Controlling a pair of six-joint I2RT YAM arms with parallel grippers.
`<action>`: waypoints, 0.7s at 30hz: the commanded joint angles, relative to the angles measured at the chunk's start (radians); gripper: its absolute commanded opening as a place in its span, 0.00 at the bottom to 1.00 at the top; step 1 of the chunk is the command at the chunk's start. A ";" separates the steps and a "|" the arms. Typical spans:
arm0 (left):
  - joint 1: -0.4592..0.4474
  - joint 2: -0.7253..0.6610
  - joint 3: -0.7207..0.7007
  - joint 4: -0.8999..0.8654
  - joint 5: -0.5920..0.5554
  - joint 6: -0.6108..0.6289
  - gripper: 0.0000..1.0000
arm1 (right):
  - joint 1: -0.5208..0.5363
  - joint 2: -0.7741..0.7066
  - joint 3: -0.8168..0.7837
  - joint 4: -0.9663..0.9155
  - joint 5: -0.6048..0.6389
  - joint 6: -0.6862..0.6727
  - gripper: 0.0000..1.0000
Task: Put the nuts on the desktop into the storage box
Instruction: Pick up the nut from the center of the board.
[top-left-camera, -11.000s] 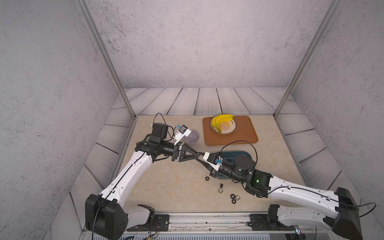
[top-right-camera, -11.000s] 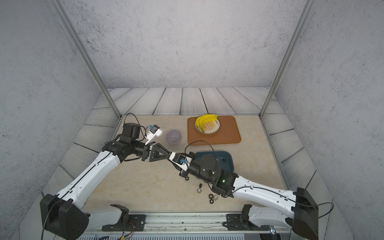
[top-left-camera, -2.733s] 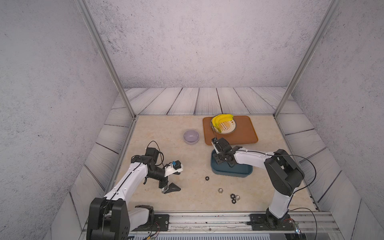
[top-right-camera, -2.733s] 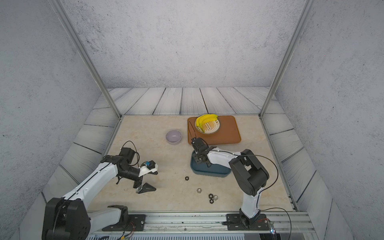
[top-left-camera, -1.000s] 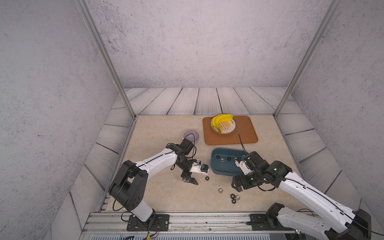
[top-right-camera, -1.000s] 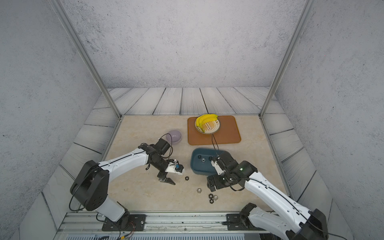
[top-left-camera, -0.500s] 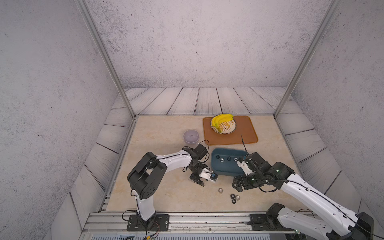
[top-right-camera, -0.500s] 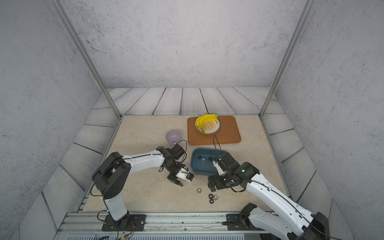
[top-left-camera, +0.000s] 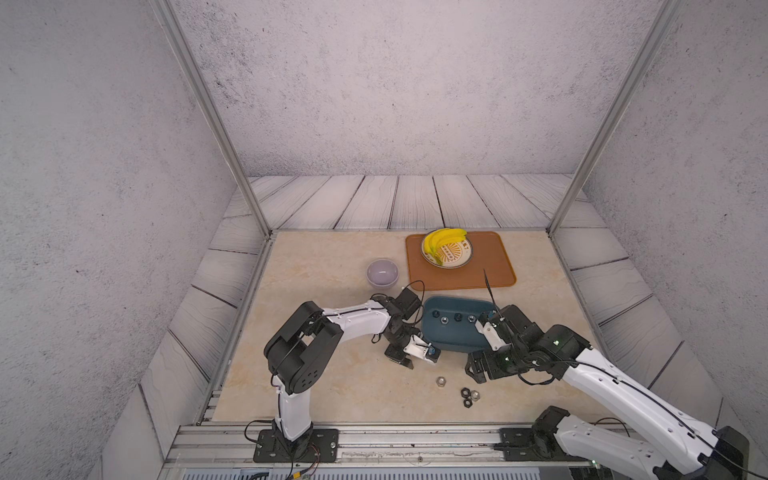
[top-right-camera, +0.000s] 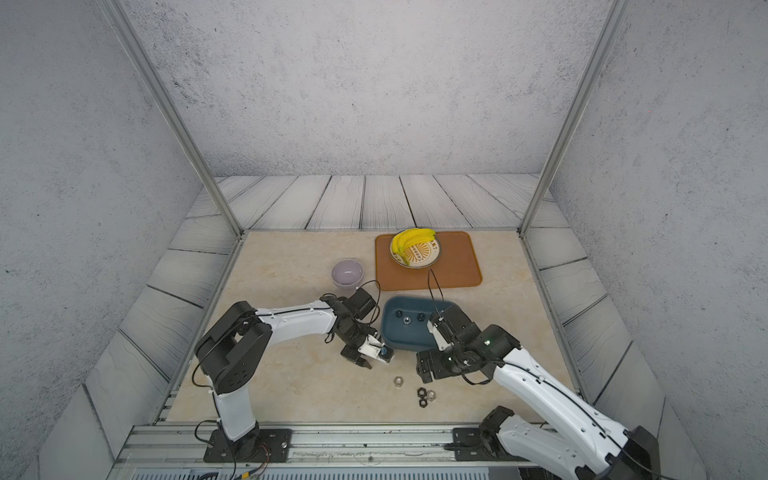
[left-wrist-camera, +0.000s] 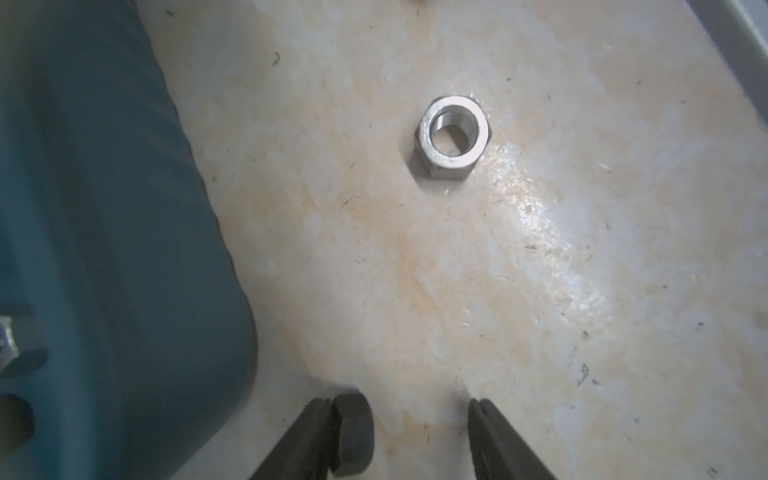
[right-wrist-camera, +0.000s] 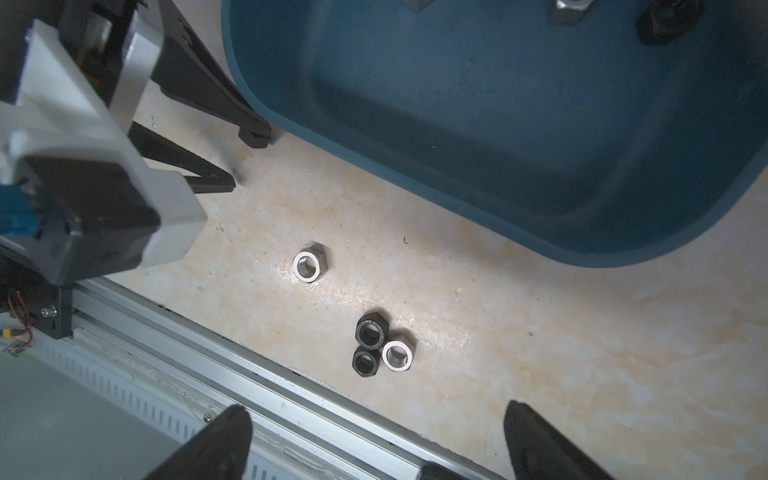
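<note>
1. Left claw: the black jaws stand part-way apart, low over the beige marble-patterned desk, just beside the outer wall of the shallow dark teal plastic storage box. A small dark rounded form lies against one finger; it cannot be told whether this is a nut or the finger's pad. Nothing is clamped between both jaws.
2. Right claw: the jaws are at full spread and empty, above a cluster of three small hexagonal metal nuts. Two are black and one is silver-grey, and they touch one another on the desk near its front rail.
3. Lone silver-grey hexagonal nut: it lies flat on the desk, hole upward, between the two claws and apart from both box and cluster.
4. Stored nuts: four show in a row along the box's far wall.
5. Handling (judged): each nut is probably rigid metal, not fragile, light and smooth-faced. With so low a profile, a nut is likely to skid on the glossy desk or squirt out of a slanted pinch.
6. Hold (judged): grip across two opposite flats, with the fingertips down at desk level and the jaws narrowed beforehand.
7. Cluster (judged): take an outer nut first, since a wide closing stroke may gather or scatter its neighbours.
</note>
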 joint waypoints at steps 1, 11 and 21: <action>-0.004 0.015 0.004 -0.024 -0.021 -0.006 0.57 | 0.003 -0.009 0.007 -0.016 0.017 0.005 0.99; -0.004 0.021 0.011 -0.022 -0.028 -0.024 0.34 | 0.003 -0.010 0.008 -0.015 0.015 0.004 0.99; -0.003 -0.037 0.013 -0.090 -0.035 -0.037 0.16 | 0.003 -0.020 0.010 -0.010 0.022 0.006 0.99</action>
